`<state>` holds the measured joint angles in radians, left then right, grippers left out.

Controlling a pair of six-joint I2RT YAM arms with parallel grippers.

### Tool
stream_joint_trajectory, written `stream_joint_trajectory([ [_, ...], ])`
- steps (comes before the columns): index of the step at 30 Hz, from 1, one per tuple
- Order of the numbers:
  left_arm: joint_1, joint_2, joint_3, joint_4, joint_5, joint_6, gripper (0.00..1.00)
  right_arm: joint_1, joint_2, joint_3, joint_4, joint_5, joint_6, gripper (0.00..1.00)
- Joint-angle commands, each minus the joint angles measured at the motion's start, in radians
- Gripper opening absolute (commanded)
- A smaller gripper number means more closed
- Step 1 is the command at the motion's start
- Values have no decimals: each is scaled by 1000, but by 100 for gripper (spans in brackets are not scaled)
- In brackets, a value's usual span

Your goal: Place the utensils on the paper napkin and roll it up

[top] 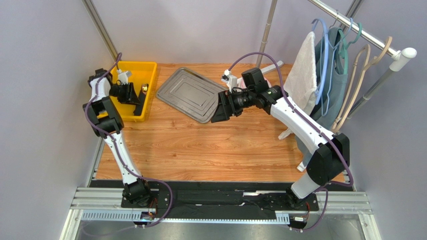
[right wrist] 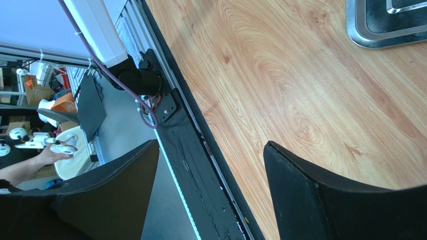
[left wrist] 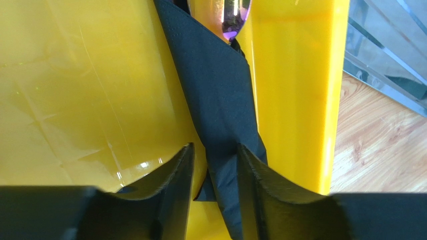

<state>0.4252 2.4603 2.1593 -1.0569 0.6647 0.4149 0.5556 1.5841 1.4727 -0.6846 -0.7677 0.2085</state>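
Left wrist: the left gripper [left wrist: 215, 150] straddles the napkin [left wrist: 215, 90], grip unclear. Lifting might snag the spoon [left wrist: 231, 17] at the top. The right gripper [right wrist: 211, 150] is spread.

My white-shelled left arm [top: 115, 145] and right arm [top: 300, 122] have black joints, looping purple cables [top: 260, 53] and matte black wedge jaws.

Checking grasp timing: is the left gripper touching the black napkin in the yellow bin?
Touching. Left wrist view: the paper napkin runs through the left gripper and lies against one finger; a firm clamp cannot be told.
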Motion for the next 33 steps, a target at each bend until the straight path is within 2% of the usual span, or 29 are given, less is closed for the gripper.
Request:
stream_joint_trajectory([
  [1, 0, -144, -3, 31, 18, -25, 54, -17, -30, 40, -1, 18, -23, 81],
  [4, 3, -216, -7, 57, 15, -50, 68, -37, -42, 54, -9, 41, -44, 83],
  [9, 1, -369, -22, 130, -40, -106, 73, -88, -75, 69, -26, 102, -77, 89],
  [10, -3, -392, -27, 136, -75, -135, 78, -95, -88, 69, -27, 113, -87, 90],
  [11, -8, -412, -27, 136, -80, -139, 99, -108, -91, 72, -29, 139, -92, 97],
  [12, -25, -458, -30, 135, -108, -146, 99, -114, -104, 72, -29, 152, -96, 100],
  [16, -95, -590, -76, 126, -180, -178, 99, -140, -160, 40, -27, 234, -104, 100],
  [18, -137, -670, -102, 132, -249, -249, 99, -140, -193, -20, -12, 266, -106, 100],
  [21, -238, -777, -198, 150, -377, -318, 99, -144, -260, -104, -1, 309, -116, 100],
  [24, -385, -888, -323, 172, -473, -340, 99, -152, -325, -167, -1, 326, -133, 100],
  [25, -466, -914, -355, 178, -491, -341, 99, -154, -337, -179, -9, 335, -139, 100],
  [29, -618, -1021, -484, 213, -527, -410, 99, -155, -368, -212, -27, 344, -181, 100],
  [33, -687, -1058, -562, 233, -537, -467, 99, -154, -346, -187, -13, 376, -199, 100],
])
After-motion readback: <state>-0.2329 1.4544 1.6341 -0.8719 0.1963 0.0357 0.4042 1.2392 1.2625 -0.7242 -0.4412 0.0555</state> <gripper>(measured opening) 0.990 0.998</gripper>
